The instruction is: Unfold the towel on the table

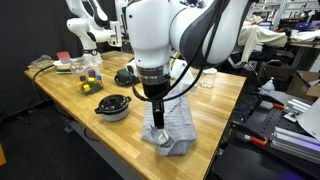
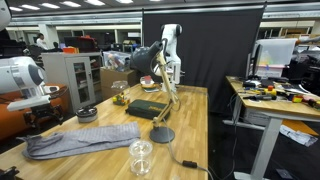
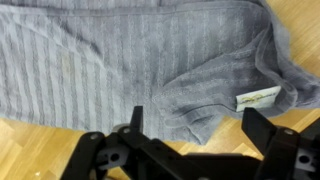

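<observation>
The towel (image 1: 172,128) is a grey-blue ribbed cloth lying bunched on the wooden table (image 1: 215,92) close to its near edge. In an exterior view the towel (image 2: 85,140) stretches out as a long folded strip. In the wrist view the towel (image 3: 130,55) fills the upper part, with a folded-over corner and a white label (image 3: 258,98) at the right. My gripper (image 3: 200,125) hangs just above the towel's lower edge, open, with nothing between its fingers (image 3: 137,118). From outside, the gripper (image 1: 155,108) points straight down over the cloth.
A dark bowl (image 1: 113,106) stands beside the towel, with small coloured objects (image 1: 88,82) farther back. A glass jar (image 2: 141,155), a black round stand base (image 2: 161,135), a dark green pouch (image 2: 147,110) and a small dark bowl (image 2: 87,113) share the table.
</observation>
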Tool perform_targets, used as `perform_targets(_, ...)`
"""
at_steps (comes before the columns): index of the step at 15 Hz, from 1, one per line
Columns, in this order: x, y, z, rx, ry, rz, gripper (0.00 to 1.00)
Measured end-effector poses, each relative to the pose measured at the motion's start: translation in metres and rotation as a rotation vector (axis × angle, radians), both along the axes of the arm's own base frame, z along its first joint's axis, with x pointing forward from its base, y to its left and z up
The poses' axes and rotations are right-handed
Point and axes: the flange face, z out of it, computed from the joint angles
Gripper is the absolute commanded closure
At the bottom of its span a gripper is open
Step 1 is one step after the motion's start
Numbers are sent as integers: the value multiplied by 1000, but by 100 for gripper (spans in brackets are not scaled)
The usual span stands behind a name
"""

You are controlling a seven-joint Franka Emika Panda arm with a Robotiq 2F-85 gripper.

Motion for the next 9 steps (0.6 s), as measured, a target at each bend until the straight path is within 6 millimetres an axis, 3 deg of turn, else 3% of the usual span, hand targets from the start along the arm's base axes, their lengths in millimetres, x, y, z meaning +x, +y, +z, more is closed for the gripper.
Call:
perform_targets(4, -5, 4, -10, 51, 22, -221, 0)
perform_targets(9, -5, 6, -12, 74, 23, -278, 0)
